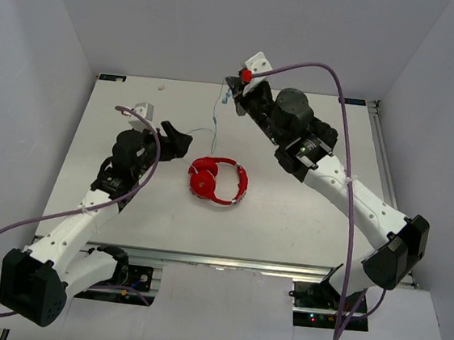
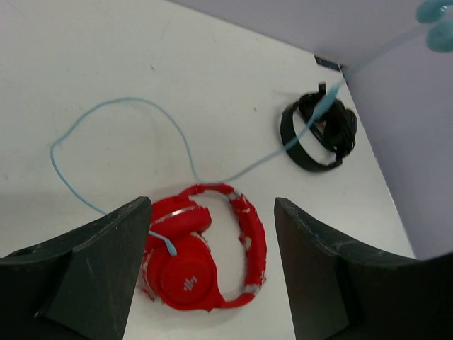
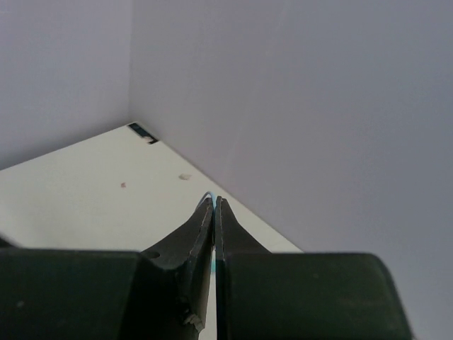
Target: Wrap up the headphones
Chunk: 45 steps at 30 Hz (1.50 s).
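My left gripper [image 1: 184,145], spread wide, hovers nearest the headphones [image 1: 218,181], which lie just right of it mid-frame; my right gripper [image 1: 233,101] pinches the blue earbuds' cable [image 1: 215,132] at upper centre.

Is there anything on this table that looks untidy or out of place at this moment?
Yes. The thin pale blue cable of the blue earbuds is not wrapped: it sprawls in a loose loop over the white table, and its far end rises off the surface, pinched in the shut right gripper. Nothing looks spilled.
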### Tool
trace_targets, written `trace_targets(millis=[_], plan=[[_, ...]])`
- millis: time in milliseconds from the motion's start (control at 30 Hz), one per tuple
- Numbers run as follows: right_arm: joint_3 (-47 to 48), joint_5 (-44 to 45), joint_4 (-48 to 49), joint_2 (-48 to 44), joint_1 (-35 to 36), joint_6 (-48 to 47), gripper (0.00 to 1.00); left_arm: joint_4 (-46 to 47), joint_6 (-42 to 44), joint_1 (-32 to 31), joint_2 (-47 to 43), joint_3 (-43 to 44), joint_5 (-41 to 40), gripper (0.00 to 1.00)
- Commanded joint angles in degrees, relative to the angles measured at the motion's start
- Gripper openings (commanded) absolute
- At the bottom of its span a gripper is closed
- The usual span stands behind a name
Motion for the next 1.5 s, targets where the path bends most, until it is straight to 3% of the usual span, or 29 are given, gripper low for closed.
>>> trace_targets(millis=[0, 200, 533, 900, 1267, 1333, 1367, 1467], plan=[[3.4, 10.4, 0.0, 3.0, -5.6, -2.5, 0.08, -1.5, 3.4, -3.0, -1.6, -2.3, 10.0, 0.81], [3.5, 7.2, -4.0, 3.9, -15.1, 5.2, 0.08, -2.8, 9.6, -16.2, 5.9, 1.3, 6.2, 0.81], [-3.4, 5.5, -3.2, -1.9, -15.8, 4.6, 0.08, -6.1, 16.0, -29.0, 24.0, 10.2, 2.2, 0.82], [-14.4, 2.7, 1.7, -11.6, -17.1, 7.6, 0.08, -15.9, 17.6, -30.2, 45.6, 27.5, -7.0, 0.75], [-18.3, 2.7, 3.8, -13.2, -17.4, 7.4, 0.08, -19.4, 16.9, -30.1, 54.5, 30.8, -11.8, 0.76], [-19.1, 2.6, 4.2, -13.6, -17.4, 7.5, 0.08, -19.2, 17.8, -30.1, 54.8, 30.6, -10.2, 0.71], [-19.3, 2.6, 4.3, -14.0, -17.5, 7.5, 0.08, -19.2, 18.4, -30.1, 54.6, 30.2, -8.9, 0.63], [-19.8, 2.8, 4.2, -14.8, -17.5, 7.5, 0.08, -19.5, 20.1, -30.1, 52.5, 28.0, -7.2, 0.27]])
